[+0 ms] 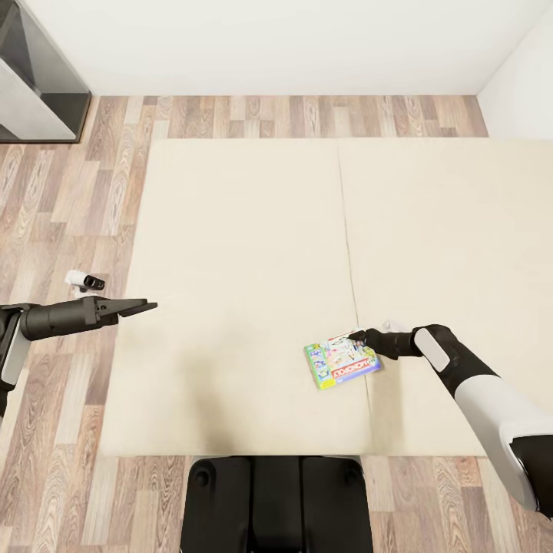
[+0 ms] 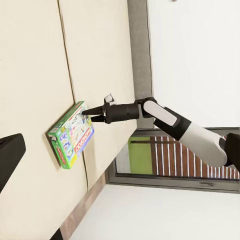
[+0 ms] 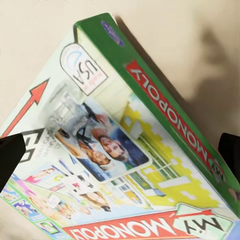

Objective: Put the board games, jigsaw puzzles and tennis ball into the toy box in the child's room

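Note:
A board game (image 1: 342, 361), a flat Monopoly box with a green edge, lies on the bed (image 1: 246, 253) near the front edge of its beige mattress. My right gripper (image 1: 361, 336) is at the box's far right corner and is open. In the right wrist view the box lid (image 3: 120, 150) is very close, with one dark fingertip (image 3: 10, 155) on each side of it. The left wrist view shows the same box (image 2: 70, 135) with the right gripper (image 2: 89, 115) at its edge. My left gripper (image 1: 146, 307) hovers open over the bed's left edge, holding nothing.
Wood-plank floor surrounds the bed. A dark grey cabinet (image 1: 38, 77) stands at the far left corner. A small white and black object (image 1: 84, 282) lies on the floor left of the bed. My base (image 1: 276, 503) is against the bed's front edge. White walls close the far side.

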`<state>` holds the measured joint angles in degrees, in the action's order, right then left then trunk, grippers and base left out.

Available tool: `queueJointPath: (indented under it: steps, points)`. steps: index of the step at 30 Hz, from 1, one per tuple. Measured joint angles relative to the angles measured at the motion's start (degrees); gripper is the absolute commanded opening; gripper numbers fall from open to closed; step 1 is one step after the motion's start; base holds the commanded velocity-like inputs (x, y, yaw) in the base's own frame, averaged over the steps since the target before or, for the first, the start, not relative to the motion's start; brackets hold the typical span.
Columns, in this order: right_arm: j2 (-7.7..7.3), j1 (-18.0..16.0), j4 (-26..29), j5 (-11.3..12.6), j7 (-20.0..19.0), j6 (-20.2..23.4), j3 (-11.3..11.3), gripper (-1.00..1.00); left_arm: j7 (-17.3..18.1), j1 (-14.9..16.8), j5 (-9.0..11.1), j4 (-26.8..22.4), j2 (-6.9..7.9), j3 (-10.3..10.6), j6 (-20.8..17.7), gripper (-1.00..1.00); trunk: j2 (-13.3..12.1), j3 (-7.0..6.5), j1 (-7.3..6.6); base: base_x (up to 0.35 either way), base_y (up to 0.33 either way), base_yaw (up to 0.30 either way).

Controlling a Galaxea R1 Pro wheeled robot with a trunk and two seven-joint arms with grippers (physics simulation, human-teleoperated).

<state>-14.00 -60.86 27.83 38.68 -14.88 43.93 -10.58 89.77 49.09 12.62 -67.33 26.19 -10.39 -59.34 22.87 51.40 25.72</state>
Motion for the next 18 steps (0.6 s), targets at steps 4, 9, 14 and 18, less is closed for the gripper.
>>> queueJointPath:
  steps: [4,9,14,18]
  points:
    - [-0.01,0.0,0.0,0.0,0.0,0.0,0.0,1.00,0.0,0.0,0.0,0.0,0.00,0.0,0.0,1.00,0.0,0.00,0.00,0.000,0.005,0.000]
    - [-0.45,0.0,0.0,0.0,-0.1,-0.1,0.0,1.00,0.0,0.0,0.0,0.0,0.00,0.0,0.0,1.00,0.0,0.00,0.00,0.000,0.082,0.000]
    - [-0.95,0.0,0.0,-0.1,0.0,-0.1,-0.1,1.00,0.0,0.0,0.0,0.0,0.00,0.1,0.0,1.00,0.0,0.00,0.00,0.000,0.065,0.000]
    - [-0.99,0.0,0.0,-0.2,0.0,-0.1,-0.1,1.00,0.0,0.0,0.0,0.0,0.00,0.1,0.0,1.00,0.0,0.00,0.00,0.000,0.010,0.000]
